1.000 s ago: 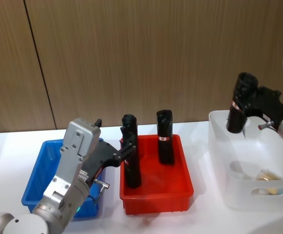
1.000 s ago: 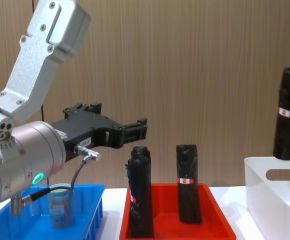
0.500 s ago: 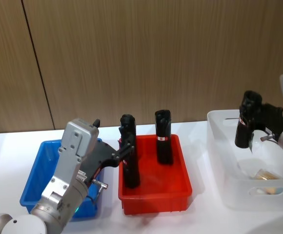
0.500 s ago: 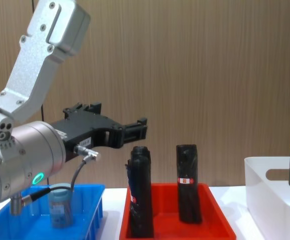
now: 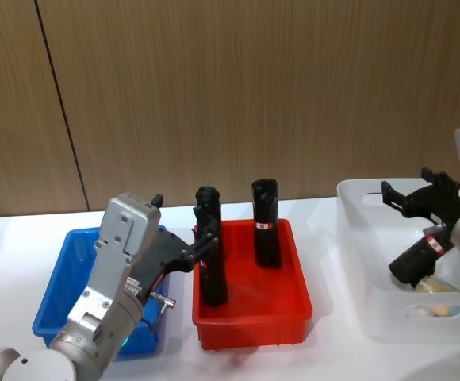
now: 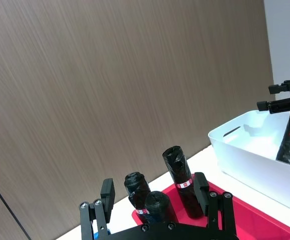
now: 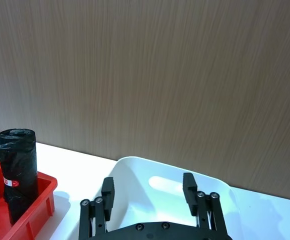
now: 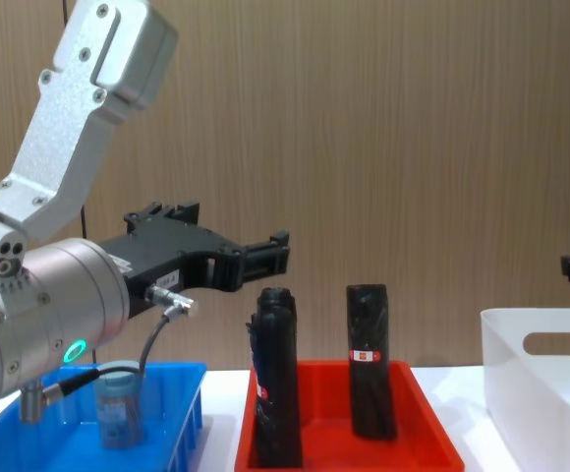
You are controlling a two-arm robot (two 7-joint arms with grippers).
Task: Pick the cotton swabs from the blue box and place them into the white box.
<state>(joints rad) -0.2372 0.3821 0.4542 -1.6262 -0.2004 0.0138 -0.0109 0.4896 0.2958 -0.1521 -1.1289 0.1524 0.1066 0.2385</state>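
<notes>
One tub of cotton swabs (image 8: 118, 403) stood in the blue box (image 5: 59, 286), not yet moved, while a black roll (image 5: 416, 260) lay tilted in the white box (image 5: 357, 262) beside some pale sticks. The left claw (image 8: 265, 258) hovered open and empty over the blue box's edge nearest the red bin (image 5: 250, 317), where upright black rolls (image 5: 266, 222) crowded close; the right claw (image 5: 414, 194) hung open and empty above the white box.

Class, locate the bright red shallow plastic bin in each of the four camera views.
Head view: red bin, centre foreground, holding black rolls.
Left wrist view: red bin beside the white plastic box.
Right wrist view: one corner, beside that box.
Chest view: bottom centre.
Shared landmark: the white plastic box, on the bin's right.
</notes>
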